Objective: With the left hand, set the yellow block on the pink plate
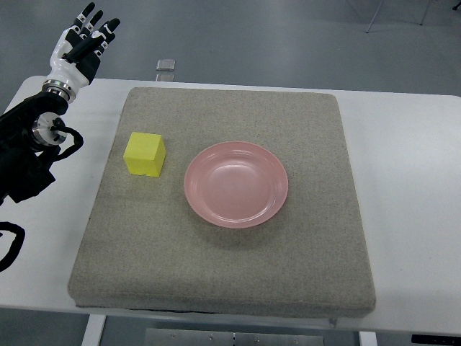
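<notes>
The step in hand looked to be the reach and grasp, since the yellow block (145, 154) sat untouched on the grey mat (223, 281) and the pink plate (236, 184) lay empty. To do it well, the left hand (84, 42) would probably need to swing down toward its five o'clock and arrive over the block from above, fingers on two opposite flat faces rather than across a corner. The block stood slightly turned on the mat, so the wrist would likely want a matching twist before closing. A firm, level pinch seemed wise (a cube held off-centre tends to pivot), followed by a lift high enough to clear the plate's raised rim.

The left hand hovered beyond the far left corner of the white table (403, 144), its fingers extended, spread apart and holding nothing, pointing away toward one o'clock. The block lay well apart from it, at roughly five o'clock from the hand, on the mat's left portion. The plate rested near the block, at about four o'clock from it, with a strip of bare mat between them. A small grey object (166, 65) lay at the table's far edge, off the likely path. The right arm did not show.
</notes>
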Action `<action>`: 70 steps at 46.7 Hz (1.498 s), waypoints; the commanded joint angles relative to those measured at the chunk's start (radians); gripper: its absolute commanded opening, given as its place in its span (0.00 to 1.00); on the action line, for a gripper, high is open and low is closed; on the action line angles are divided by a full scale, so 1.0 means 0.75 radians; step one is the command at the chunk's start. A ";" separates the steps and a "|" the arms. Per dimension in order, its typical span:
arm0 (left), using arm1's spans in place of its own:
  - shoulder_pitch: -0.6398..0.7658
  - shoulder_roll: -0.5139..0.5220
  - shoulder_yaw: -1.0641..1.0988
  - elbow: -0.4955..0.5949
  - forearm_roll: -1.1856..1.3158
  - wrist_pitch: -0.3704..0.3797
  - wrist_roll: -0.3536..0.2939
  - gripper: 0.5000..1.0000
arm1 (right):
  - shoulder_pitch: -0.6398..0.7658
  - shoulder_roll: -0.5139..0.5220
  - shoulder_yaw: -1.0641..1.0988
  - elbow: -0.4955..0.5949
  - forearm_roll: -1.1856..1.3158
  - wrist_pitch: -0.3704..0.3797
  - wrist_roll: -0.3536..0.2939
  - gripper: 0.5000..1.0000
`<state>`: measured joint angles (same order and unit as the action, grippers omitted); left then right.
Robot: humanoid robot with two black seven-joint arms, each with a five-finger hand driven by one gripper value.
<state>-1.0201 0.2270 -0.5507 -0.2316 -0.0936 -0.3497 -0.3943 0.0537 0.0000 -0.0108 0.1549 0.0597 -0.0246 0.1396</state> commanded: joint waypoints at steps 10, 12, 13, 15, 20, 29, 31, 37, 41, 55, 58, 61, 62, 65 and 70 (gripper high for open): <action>-0.004 0.000 0.006 -0.002 0.002 0.051 -0.012 0.98 | 0.000 0.000 0.000 0.000 0.000 0.000 0.000 0.85; -0.004 0.000 0.008 -0.002 0.008 0.049 -0.012 0.98 | 0.002 0.000 0.000 0.000 0.000 0.000 0.000 0.85; -0.006 0.000 0.008 -0.004 0.014 0.049 -0.012 0.99 | 0.000 0.000 0.000 0.000 0.000 0.000 0.000 0.85; -0.006 0.000 0.018 -0.006 0.018 0.047 -0.012 0.98 | 0.000 0.000 0.000 0.000 0.000 0.000 0.000 0.85; -0.006 0.002 0.018 -0.006 0.020 0.047 -0.012 0.98 | 0.000 0.000 0.000 0.000 0.000 0.000 0.000 0.85; -0.006 0.004 0.018 -0.004 0.018 0.049 -0.012 0.99 | 0.002 0.000 0.000 0.000 0.000 0.000 0.000 0.85; -0.006 0.004 0.018 -0.006 0.020 0.049 -0.012 0.98 | 0.000 0.000 0.000 0.000 0.000 0.000 0.000 0.85; -0.008 0.002 0.018 -0.006 0.018 0.049 -0.010 0.98 | 0.000 0.000 0.000 0.000 0.000 0.000 0.000 0.85; -0.014 0.000 0.018 -0.006 0.020 0.049 -0.010 0.99 | 0.000 0.000 0.000 0.000 0.000 0.000 0.000 0.85; -0.045 0.000 0.057 -0.033 0.027 0.059 -0.004 0.98 | 0.000 0.000 0.000 0.000 0.000 0.000 0.000 0.85; -0.055 0.000 0.098 -0.045 0.027 0.063 -0.004 0.98 | 0.000 0.000 0.000 0.000 0.000 0.000 0.000 0.85; -0.065 0.000 0.141 -0.051 0.027 0.067 -0.004 0.98 | 0.000 0.000 0.000 0.000 0.000 0.000 0.000 0.85; -0.067 0.000 0.157 -0.061 0.027 0.070 -0.004 0.98 | 0.000 0.000 0.000 0.000 0.000 0.000 0.000 0.85; -0.072 0.006 0.208 -0.102 0.029 0.070 -0.002 0.98 | 0.000 0.000 0.000 0.000 0.000 0.000 0.000 0.85; -0.076 0.031 0.294 -0.184 0.029 0.070 -0.002 0.98 | 0.000 0.000 0.000 0.000 0.000 0.000 0.000 0.85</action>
<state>-1.0737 0.2387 -0.3688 -0.3349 -0.0724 -0.2967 -0.3958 0.0539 0.0000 -0.0107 0.1549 0.0599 -0.0245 0.1396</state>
